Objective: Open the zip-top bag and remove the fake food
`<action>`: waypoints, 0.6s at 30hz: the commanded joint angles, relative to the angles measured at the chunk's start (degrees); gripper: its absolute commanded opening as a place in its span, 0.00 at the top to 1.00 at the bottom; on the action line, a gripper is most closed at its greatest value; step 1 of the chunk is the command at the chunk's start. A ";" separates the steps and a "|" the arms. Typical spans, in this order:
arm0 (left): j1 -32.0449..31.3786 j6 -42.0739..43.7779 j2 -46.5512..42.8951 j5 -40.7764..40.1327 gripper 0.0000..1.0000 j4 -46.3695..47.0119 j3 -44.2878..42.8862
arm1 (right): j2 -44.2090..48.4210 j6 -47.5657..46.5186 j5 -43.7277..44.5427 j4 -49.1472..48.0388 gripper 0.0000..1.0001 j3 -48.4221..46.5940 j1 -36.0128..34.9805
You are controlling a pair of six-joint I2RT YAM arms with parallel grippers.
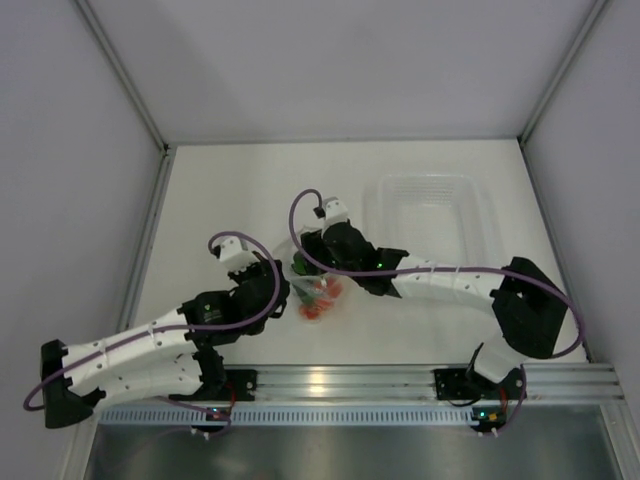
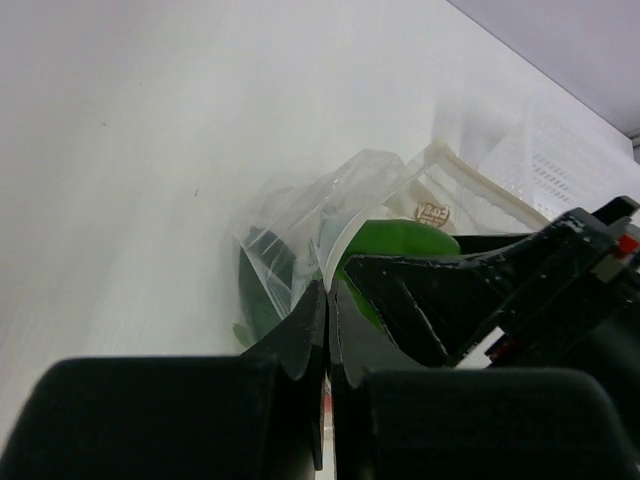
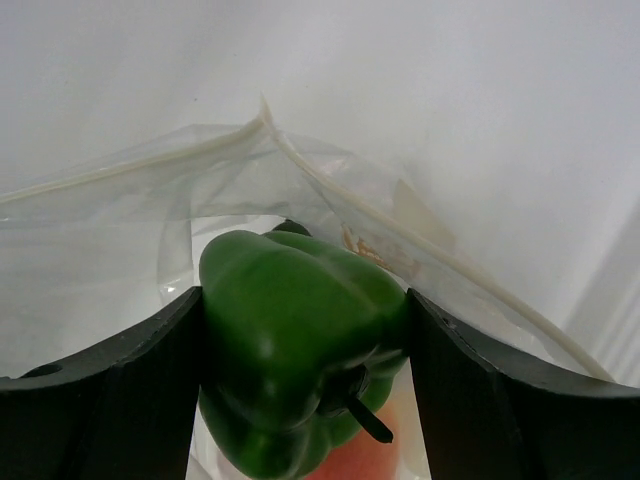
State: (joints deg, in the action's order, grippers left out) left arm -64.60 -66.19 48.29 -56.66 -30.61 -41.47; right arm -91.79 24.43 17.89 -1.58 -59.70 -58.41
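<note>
The zip-top bag lies crinkled in the middle of the table, its mouth open. My left gripper is shut on the bag's edge, pinching the clear plastic between its jaws. My right gripper reaches into the bag's mouth and is shut on the bright green pepper, one finger on each side of it. An orange-pink peach shows just beneath the pepper. Red and orange food shows through the bag in the top view. The avocado is not clearly visible.
A rigid clear plastic tray stands at the back right, also at the upper right of the left wrist view. White walls close in the table on the left, back and right. The aluminium rail runs along the near edge.
</note>
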 commanded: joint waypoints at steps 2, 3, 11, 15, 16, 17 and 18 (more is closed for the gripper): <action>0.26 0.54 0.22 -1.43 1.00 -0.15 -1.86 | 6.08 -3.59 -1.63 5.27 0.67 -1.65 -1.18; 0.26 0.54 0.40 -1.43 1.00 -0.06 -1.86 | 6.79 -4.03 -2.50 5.28 0.67 -1.38 -1.18; 0.26 0.89 2.24 0.50 1.00 0.02 -2.82 | 11.45 -5.80 -9.45 2.02 0.67 -0.15 -1.18; 0.26 2.03 3.47 1.47 1.00 -0.06 -3.79 | 11.89 -6.14 -10.24 0.61 0.69 -1.55 -1.18; 0.26 2.38 3.47 1.64 1.00 -0.15 -3.96 | 11.98 -6.58 -9.90 1.05 0.69 -2.08 -1.18; 0.26 2.56 3.47 1.64 1.00 -0.15 -4.05 | 12.42 -6.84 -9.54 1.41 0.69 -2.52 -1.18; 0.26 2.73 3.39 1.64 1.00 -0.15 -4.05 | 12.77 -7.28 -9.37 1.41 0.69 -3.13 -1.18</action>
State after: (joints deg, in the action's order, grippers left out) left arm -64.55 -64.95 51.68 -54.89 -30.74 -43.24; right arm -81.87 19.00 9.10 2.22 -59.68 -58.59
